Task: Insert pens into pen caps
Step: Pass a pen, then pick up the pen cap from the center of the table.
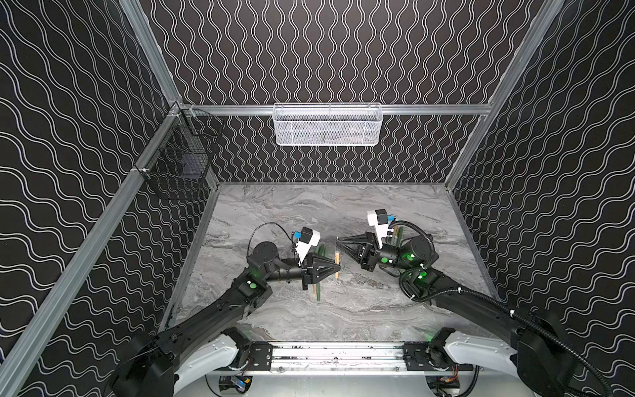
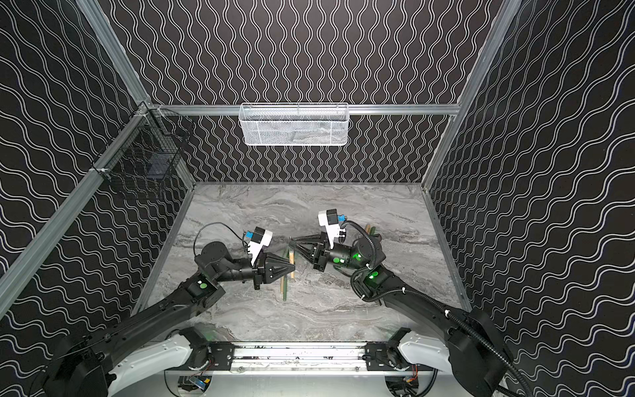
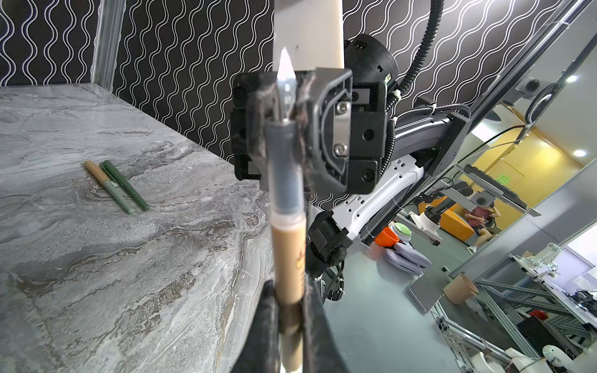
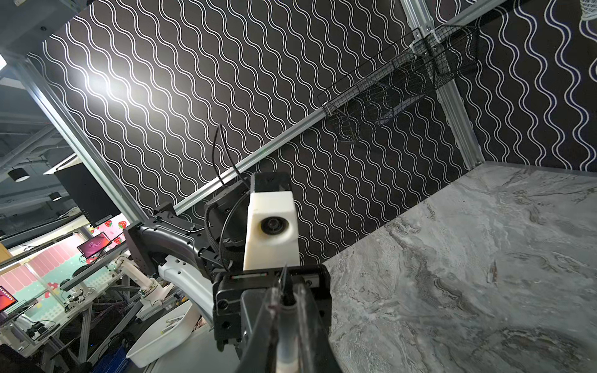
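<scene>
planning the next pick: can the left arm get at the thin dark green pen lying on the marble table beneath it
Probably not yet. The thin dark green pen lies beneath the left gripper, but that gripper is shut on a tan-orange pen.

The worktop (image 1: 309, 213) is a smooth, grey-veined, stone-look sheet with a soft sheen. The walls (image 1: 309, 51) are matt black with thin white wavy lines. The rails (image 1: 429, 109) are dull brushed metal. The white basket (image 1: 326, 132) is painted metal mesh, and the black basket (image 1: 178, 161) is thin wire. The pen (image 3: 288, 255) has a matt, paper-like tan barrel, a cloudy grey see-through plastic front and a shiny point. The left gripper (image 3: 289, 287) is matt black plastic, and its pads (image 3: 265, 316) look fuzzy and frayed.
</scene>
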{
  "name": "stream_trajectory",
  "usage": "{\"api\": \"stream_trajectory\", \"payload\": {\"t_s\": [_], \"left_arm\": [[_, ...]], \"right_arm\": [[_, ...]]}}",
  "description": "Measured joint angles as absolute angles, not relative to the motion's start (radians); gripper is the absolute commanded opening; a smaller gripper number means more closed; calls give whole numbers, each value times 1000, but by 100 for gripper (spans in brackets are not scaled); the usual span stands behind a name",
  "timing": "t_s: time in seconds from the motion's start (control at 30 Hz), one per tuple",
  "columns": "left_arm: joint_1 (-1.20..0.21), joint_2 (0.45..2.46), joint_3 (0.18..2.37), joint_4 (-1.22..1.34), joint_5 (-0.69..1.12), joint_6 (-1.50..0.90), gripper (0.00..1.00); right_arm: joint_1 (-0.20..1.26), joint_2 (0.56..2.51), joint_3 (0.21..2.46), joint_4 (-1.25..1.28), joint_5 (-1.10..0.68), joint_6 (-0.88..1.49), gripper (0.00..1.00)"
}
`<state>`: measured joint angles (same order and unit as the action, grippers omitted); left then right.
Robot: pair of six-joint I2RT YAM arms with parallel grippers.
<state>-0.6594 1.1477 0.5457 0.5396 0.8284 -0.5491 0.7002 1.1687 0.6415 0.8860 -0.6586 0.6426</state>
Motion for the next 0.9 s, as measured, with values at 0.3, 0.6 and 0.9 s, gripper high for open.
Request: {"api": "stream_trajectory", "payload": {"t_s": [0.3,0.6,0.9], "left_arm": [[-659,1090,670,175,740,-472,0],[-596,1020,813,-395,561,-361,0],[-539,892,815,-587,505,-314,0]], "right_arm": [[691,1177,665,772,-582,618,58],[688,1262,796,406,-390,509,75],[694,1567,1058,13,-208,461,73]]}}
